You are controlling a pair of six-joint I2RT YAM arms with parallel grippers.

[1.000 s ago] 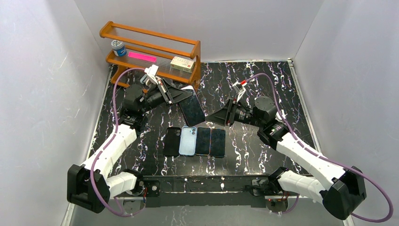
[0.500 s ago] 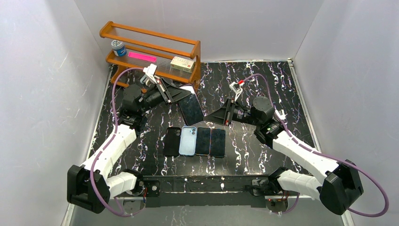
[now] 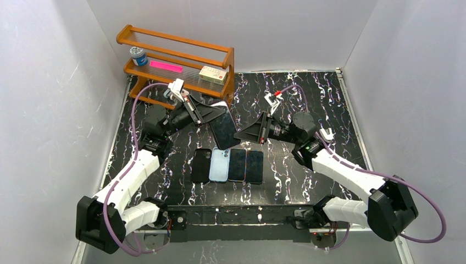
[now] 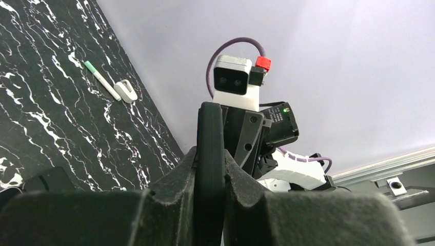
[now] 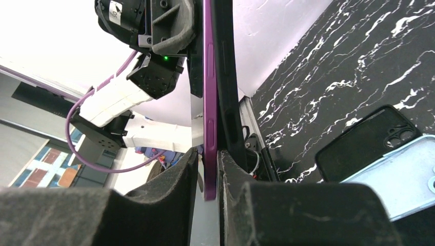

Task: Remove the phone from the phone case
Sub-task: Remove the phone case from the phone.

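The right arm (image 3: pixel 340 170) has swung in, and the right gripper (image 3: pixel 239 134) has closed down onto the lower end of the phone (image 3: pixel 224 129). With the left gripper (image 3: pixel 210 113) clamped on its upper end, peeling can likely begin. It hangs tilted above the table (image 3: pixel 308 104), dark-screened, purple-edged inside a black phone case (image 5: pixel 228 77).

A black marble-patterned surface (image 3: pixel 250 88) with white veins is boxed in by plain pale walls (image 3: pixel 49 82) on three sides. A two-tier wooden shelf (image 3: pixel 229 69) stands at its far left corner. The light is soft and even.
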